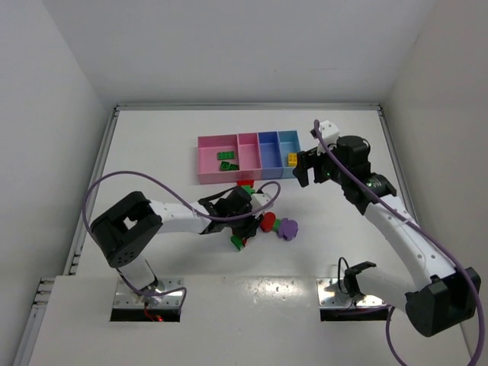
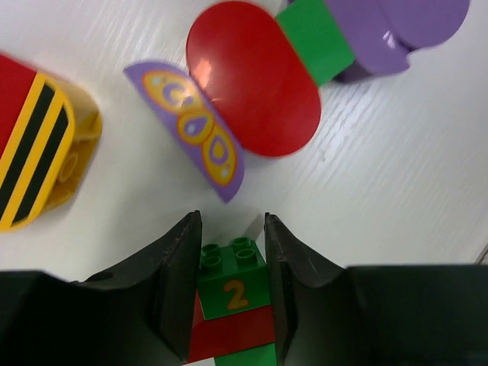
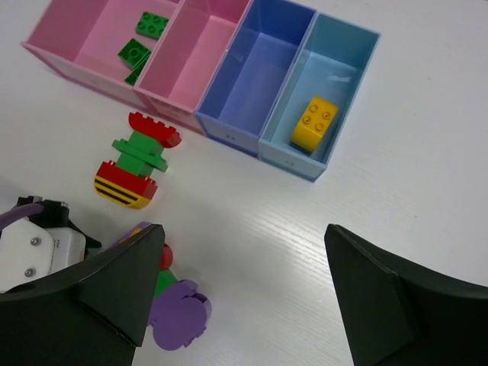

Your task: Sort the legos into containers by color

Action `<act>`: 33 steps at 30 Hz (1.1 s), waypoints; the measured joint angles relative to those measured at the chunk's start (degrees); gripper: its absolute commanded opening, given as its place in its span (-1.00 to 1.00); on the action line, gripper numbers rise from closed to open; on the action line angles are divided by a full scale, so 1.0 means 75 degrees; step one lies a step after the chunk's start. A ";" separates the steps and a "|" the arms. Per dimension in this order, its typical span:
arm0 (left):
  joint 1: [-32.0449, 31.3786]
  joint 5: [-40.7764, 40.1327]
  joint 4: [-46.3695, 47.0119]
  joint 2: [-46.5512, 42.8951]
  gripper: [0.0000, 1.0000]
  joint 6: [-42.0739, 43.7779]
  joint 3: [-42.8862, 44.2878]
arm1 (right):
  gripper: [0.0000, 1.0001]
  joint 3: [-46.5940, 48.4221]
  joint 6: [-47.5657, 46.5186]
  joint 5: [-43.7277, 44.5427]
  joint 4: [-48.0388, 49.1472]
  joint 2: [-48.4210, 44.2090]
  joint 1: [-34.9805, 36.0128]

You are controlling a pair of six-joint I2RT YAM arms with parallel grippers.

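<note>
Left hand (image 2: pixel 230 252): pinching a small green-red-green stack (image 2: pixel 232 293) on the desk (image 1: pixel 152 145), fingers tight against both of its sides.
Right hand (image 3: pixel 242 252): spread wide, holding nothing, over the desk near the bins (image 3: pixel 226 126).
Advice: I think it should lift straight up, so as not to push the red dome (image 2: pixel 255 76) just ahead. The colours must be separated before the wide pink bin (image 3: pixel 95 34), where green bricks (image 3: pixel 151 23) lie.
Surface: white desk, fine grain.
Room: plain white walls (image 1: pixel 229 46) around.

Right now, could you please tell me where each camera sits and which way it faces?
Top camera: above and behind, looking down on the table, showing both arms.
Left wrist: looks down past its fingers, shut on a green brick.
Right wrist: looks down past open fingers at the bins.
Shared: purple brick, in all three.
</note>
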 measured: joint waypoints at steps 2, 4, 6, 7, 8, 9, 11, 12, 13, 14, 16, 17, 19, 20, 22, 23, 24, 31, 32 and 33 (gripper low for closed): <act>0.0000 -0.0114 -0.0137 -0.0157 -0.53 0.0023 -0.0105 | 0.71 -0.0093 0.0006 -0.0178 0.0020 0.0006 0.0003; 0.0006 -0.0230 -0.0344 -0.0373 -0.61 0.0102 -0.0216 | 0.69 -0.0175 0.0015 -0.0370 0.0017 0.0026 0.0012; 0.0093 -0.0312 -0.0568 -0.0597 -0.79 0.0198 -0.0254 | 0.63 -0.0227 0.0044 -0.0618 0.0038 0.0079 0.0012; 0.0187 -0.0297 -0.0653 -0.0726 -0.84 0.0221 -0.0254 | 0.60 -0.0277 0.0073 -0.0752 0.0082 0.0082 0.0012; 0.0373 -0.0291 -0.0714 -0.0871 -0.87 0.0256 -0.0254 | 0.60 -0.0341 0.0128 -0.0906 0.0157 0.0082 0.0012; 0.0627 -0.0259 -0.0796 -0.1055 -0.90 0.0268 -0.0254 | 0.60 -0.0420 0.0184 -0.1075 0.0268 0.0082 0.0012; 0.1274 -0.0198 -0.0866 -0.1413 -0.94 0.0283 -0.0245 | 0.68 -0.0568 0.0350 -0.1440 0.0452 0.0085 0.0012; 0.1597 -0.0163 -0.0912 -0.1609 -0.98 0.0274 -0.0233 | 0.71 -0.0632 0.0411 -0.1614 0.0513 0.0085 0.0012; 0.1906 -0.0143 -0.0935 -0.1778 -1.00 0.0245 -0.0213 | 0.73 -0.0688 0.0560 -0.1865 0.0595 0.0128 0.0012; 0.2206 -0.0117 -0.0965 -0.1938 -1.00 0.0157 -0.0178 | 0.76 -0.0708 0.0737 -0.2177 0.0740 0.0227 0.0012; 0.2769 -0.0015 -0.0994 -0.2215 -1.00 -0.0044 -0.0055 | 0.76 -0.0761 0.1061 -0.2751 0.1107 0.0525 0.0012; 0.3005 0.0079 -0.0988 -0.2311 -1.00 -0.0178 0.0009 | 0.79 -0.0804 0.1291 -0.3077 0.1303 0.0717 0.0020; 0.3529 0.0286 -0.0965 -0.2398 -1.00 -0.0565 0.0204 | 0.79 -0.0877 0.1743 -0.3663 0.1728 0.1163 0.0079; 0.3765 0.0350 -0.0901 -0.2410 -1.00 -0.0769 0.0289 | 0.79 -0.0915 0.1988 -0.3888 0.1932 0.1402 0.0149; 0.4179 0.0408 -0.0775 -0.2422 -1.00 -0.1282 0.0425 | 0.79 -0.0927 0.2407 -0.4188 0.2288 0.1853 0.0370; 0.4307 0.0414 -0.0708 -0.2439 -1.00 -0.1545 0.0449 | 0.79 -0.0924 0.2582 -0.4258 0.2442 0.2049 0.0513; 0.4374 0.0408 -0.0682 -0.2463 -1.00 -0.1798 0.0455 | 0.79 -0.0921 0.2728 -0.4328 0.2576 0.2224 0.0688; 0.4412 0.0213 -0.0685 -0.2576 -1.00 -0.3016 0.0498 | 0.79 -0.0373 0.3267 -0.3952 0.3075 0.3034 0.2095; 0.4427 0.0160 -0.0699 -0.2576 -1.00 -0.3127 0.0530 | 0.79 -0.0216 0.3299 -0.3876 0.3142 0.3179 0.2273; 0.4438 0.0119 -0.0699 -0.2576 -1.00 -0.3232 0.0562 | 0.79 -0.0061 0.3334 -0.3759 0.3185 0.3331 0.2439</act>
